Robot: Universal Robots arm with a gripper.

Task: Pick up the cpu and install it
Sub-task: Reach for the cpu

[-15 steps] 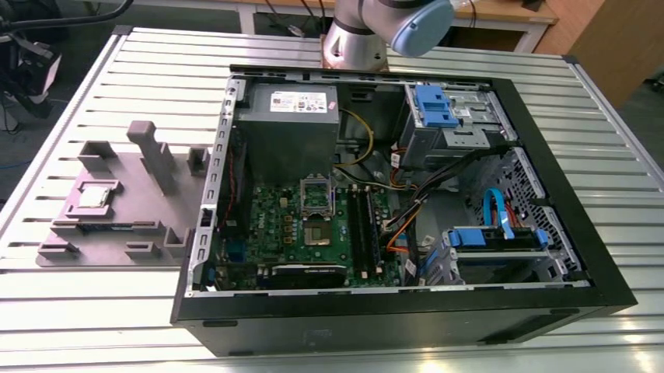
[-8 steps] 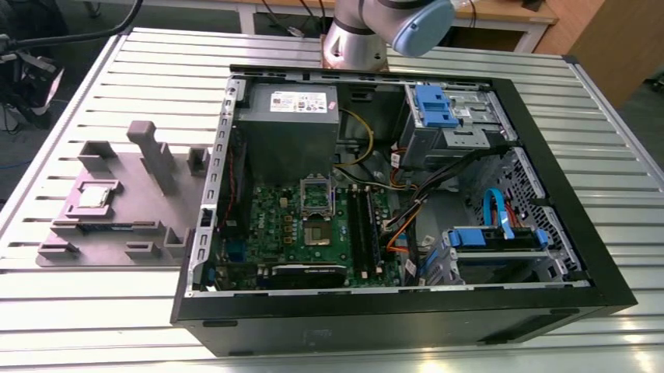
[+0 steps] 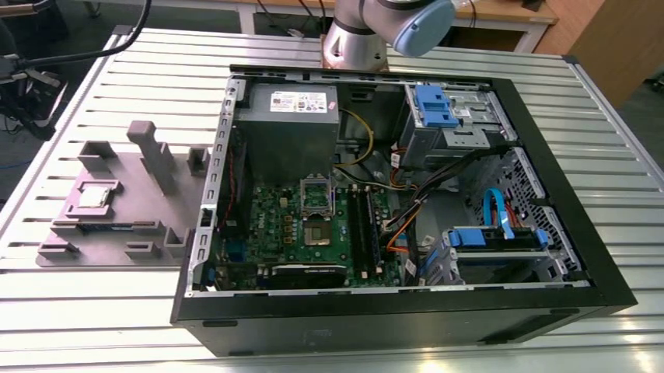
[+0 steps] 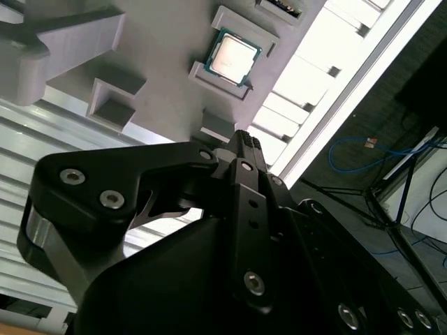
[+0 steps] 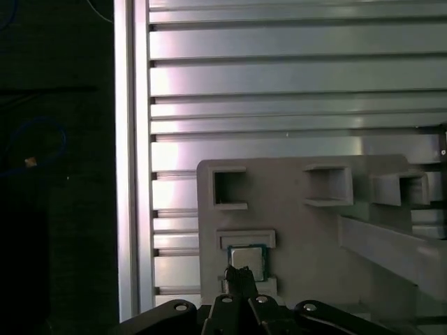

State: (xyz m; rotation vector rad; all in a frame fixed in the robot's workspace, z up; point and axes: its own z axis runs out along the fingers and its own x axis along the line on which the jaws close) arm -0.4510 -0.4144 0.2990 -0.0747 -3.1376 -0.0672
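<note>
My fingers (image 5: 241,279) seem pressed together, empty, near cpu (image 3: 93,194) in grey tray (image 3: 135,211), exterior view's left. Best: spread first, centre, drop straight.

Cpu (image 3: 93,195): small flat square chip, dull silver top, thin green rim. It lies flat, top up, seated in a shallow square pocket of the grey holder (image 3: 155,221), at the exterior view's left.

In the first wrist view the gripper (image 5: 239,272) covers one edge of the cpu (image 5: 248,254), and the grey fixture (image 5: 300,230) holding it runs off the picture. In the exterior view the arm (image 3: 363,35) is cut off by the picture's top edge.
</note>
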